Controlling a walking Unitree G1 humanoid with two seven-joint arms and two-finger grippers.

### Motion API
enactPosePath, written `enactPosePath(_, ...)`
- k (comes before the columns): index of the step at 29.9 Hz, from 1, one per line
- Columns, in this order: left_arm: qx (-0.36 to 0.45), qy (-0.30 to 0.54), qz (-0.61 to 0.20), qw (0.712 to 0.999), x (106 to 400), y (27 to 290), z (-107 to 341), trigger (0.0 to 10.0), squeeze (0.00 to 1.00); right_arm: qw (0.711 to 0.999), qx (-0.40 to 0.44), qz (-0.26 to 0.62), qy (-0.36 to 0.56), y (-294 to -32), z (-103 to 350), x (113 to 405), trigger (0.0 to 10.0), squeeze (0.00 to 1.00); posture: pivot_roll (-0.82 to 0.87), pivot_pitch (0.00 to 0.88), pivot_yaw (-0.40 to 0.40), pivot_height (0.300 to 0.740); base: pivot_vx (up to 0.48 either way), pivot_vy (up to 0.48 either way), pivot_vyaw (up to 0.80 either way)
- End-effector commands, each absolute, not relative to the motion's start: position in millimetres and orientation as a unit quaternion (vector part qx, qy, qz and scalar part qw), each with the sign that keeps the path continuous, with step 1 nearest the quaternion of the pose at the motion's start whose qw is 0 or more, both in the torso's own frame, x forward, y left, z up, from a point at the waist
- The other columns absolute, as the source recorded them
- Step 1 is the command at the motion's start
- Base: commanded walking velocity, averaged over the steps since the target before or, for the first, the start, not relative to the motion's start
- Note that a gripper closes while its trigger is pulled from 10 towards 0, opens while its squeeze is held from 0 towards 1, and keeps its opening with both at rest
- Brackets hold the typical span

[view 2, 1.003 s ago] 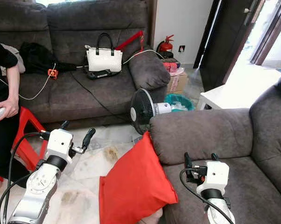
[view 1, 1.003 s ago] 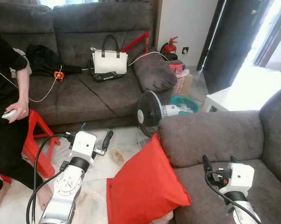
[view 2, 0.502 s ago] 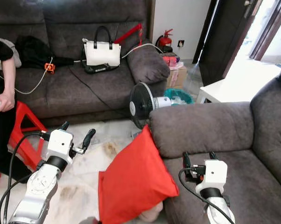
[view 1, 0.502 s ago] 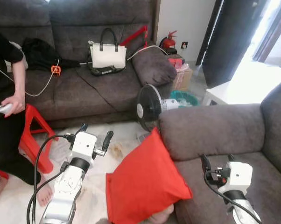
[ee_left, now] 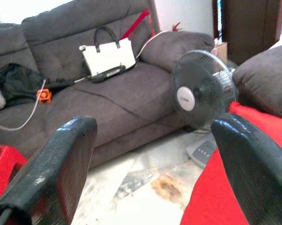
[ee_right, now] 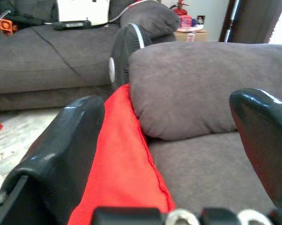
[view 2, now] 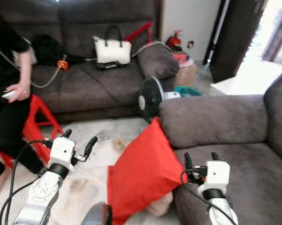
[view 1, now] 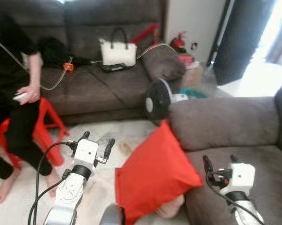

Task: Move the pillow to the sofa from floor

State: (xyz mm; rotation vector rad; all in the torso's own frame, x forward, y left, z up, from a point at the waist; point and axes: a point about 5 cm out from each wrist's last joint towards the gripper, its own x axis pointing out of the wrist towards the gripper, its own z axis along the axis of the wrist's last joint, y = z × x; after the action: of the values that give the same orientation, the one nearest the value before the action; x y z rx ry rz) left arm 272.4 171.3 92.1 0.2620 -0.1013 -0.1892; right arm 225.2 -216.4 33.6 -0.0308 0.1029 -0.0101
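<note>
A red pillow [view 1: 155,176] stands on its edge on the floor, leaning against the side of the near grey sofa [view 1: 230,126]. It also shows in the right wrist view as the red pillow [ee_right: 117,154] beside the sofa arm [ee_right: 197,89]. My left gripper [view 1: 96,140] hangs open over the floor, left of the pillow and apart from it. My right gripper [view 1: 220,161] is open above the near sofa's seat, just right of the pillow, holding nothing.
A black standing fan [view 1: 157,98] sits on the floor behind the pillow. A person [view 1: 14,93] sits on a red stool [view 1: 42,131] at the left. The far sofa [view 1: 108,79] holds a white handbag [view 1: 116,51], cables and dark clothes.
The whole view has shifted to the right and blurred, so the camera has moved. The pillow and fan keep their places relative to each other, but both grippers have moved.
</note>
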Motion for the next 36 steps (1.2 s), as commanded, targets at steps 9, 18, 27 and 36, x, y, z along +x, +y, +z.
enactPosePath(9,0.135,-0.062,-0.101,0.984,275.4,166.0,97.1,10.0,0.0,0.998,-0.023,-0.002,0.051,-219.6,36.7,226.9,10.0,0.0,0.11,0.0,-0.051,0.651,0.0,0.0,0.0)
enactPosePath(18,0.134,-0.06,-0.098,0.984,274.8,166.1,95.6,10.0,0.0,0.998,-0.025,0.001,0.058,-218.6,35.2,226.4,10.0,0.0,0.11,0.0,-0.055,0.612,0.0,0.0,0.0)
enactPosePath(27,0.135,-0.059,-0.097,0.984,275.3,165.9,95.3,10.0,0.0,0.998,-0.029,0.003,0.052,-217.4,36.2,227.4,10.0,0.0,0.11,0.0,-0.057,0.587,0.0,0.0,0.0)
enactPosePath(36,0.135,-0.058,-0.096,0.984,275.8,165.6,95.2,10.0,0.0,0.998,-0.029,-0.001,0.047,-219.6,38.8,229.2,10.0,0.0,0.11,0.0,-0.06,0.587,0.0,0.0,0.0)
